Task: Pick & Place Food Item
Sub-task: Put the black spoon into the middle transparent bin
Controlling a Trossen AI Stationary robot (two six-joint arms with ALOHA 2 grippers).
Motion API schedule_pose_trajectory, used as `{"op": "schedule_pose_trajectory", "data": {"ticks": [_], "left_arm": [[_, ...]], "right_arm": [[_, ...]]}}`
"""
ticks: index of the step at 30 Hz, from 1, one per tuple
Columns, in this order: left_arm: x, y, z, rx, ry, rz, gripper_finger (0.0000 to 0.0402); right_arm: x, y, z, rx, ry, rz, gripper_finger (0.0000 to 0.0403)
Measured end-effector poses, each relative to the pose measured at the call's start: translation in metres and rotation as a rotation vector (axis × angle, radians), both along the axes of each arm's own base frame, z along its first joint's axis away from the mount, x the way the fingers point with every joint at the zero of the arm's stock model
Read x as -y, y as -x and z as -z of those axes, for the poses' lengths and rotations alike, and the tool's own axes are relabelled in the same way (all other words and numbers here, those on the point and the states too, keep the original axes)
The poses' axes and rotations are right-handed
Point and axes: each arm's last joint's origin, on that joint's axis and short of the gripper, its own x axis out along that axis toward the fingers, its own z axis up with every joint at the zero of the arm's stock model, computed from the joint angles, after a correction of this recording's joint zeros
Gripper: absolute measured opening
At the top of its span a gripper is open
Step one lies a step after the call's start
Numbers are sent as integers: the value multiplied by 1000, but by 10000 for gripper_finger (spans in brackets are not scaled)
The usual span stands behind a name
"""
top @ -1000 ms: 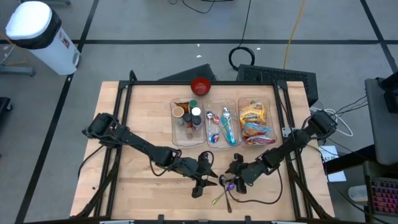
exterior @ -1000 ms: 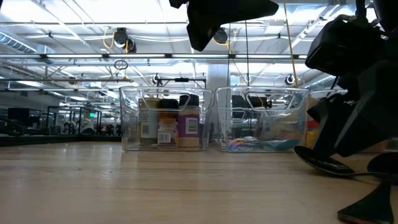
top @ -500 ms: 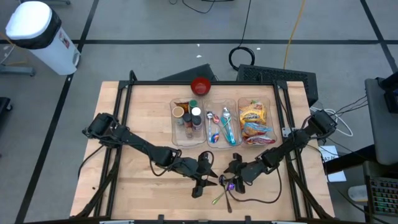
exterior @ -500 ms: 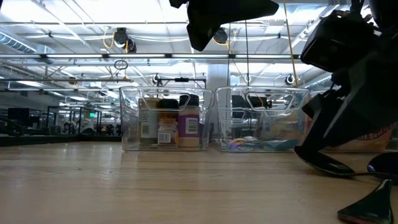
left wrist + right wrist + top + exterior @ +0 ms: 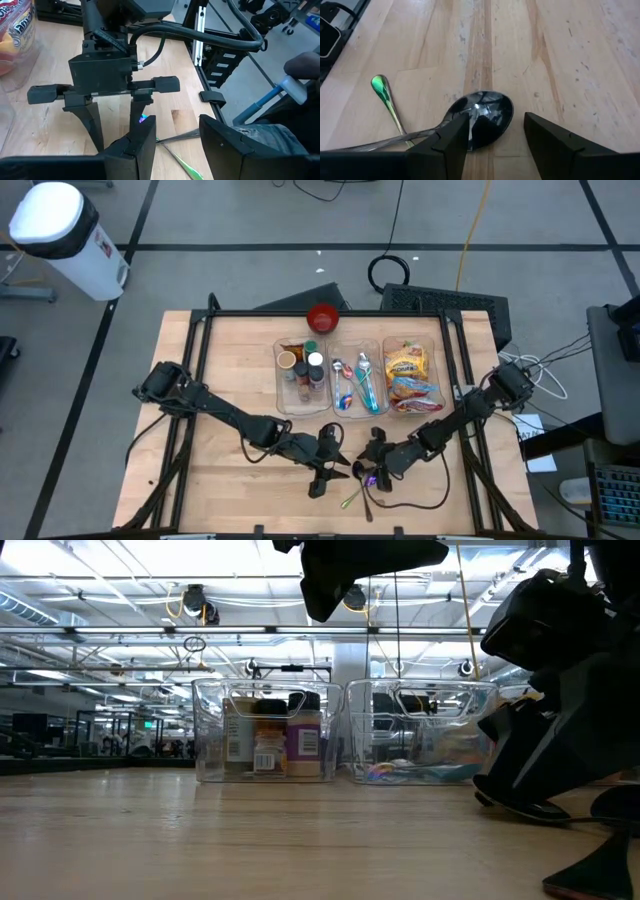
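Note:
A shiny metal spoon [image 5: 481, 116] lies on the wooden table near its front edge, beside a utensil with a green handle [image 5: 384, 92]. Both show in the high view [image 5: 362, 496]. My right gripper [image 5: 495, 127] is open and low over the spoon's bowl, its fingers pointing down [image 5: 114, 120]. My left gripper [image 5: 175, 135] is open and empty, just to the left of it [image 5: 322, 475]. Snack bags [image 5: 412, 375] lie in the right clear bin. My right gripper stands open over the spoon's bowl [image 5: 487, 112], slanting down from above. One fingertip [image 5: 460, 131] overlaps the bowl's edge in the right wrist view. I cannot tell whether it touches. The spoon lies flat on the table.
Three clear bins stand side by side at the table's middle: spice jars [image 5: 302, 368], utensils [image 5: 358, 380], snacks. A red bowl [image 5: 322, 317] sits behind them. Bare wood lies to the left [image 5: 220, 370]. The two grippers are close together.
My right gripper has shifted a little toward the table's left, over the spoon, and stays open. The spoon has not moved.

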Motion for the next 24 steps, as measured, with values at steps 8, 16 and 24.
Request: {"op": "schedule_pose_trajectory", "data": {"ticks": [8, 16, 24], "left_arm": [[0, 0, 0, 0, 0, 0, 159], [0, 0, 0, 0, 0, 0, 159], [0, 0, 0, -1, 0, 1, 159]], "right_arm": [[2, -1, 1, 1, 20, -7, 95], [2, -2, -1, 16, 28, -43, 10], [0, -7, -6, 94, 25, -106, 1]]}}
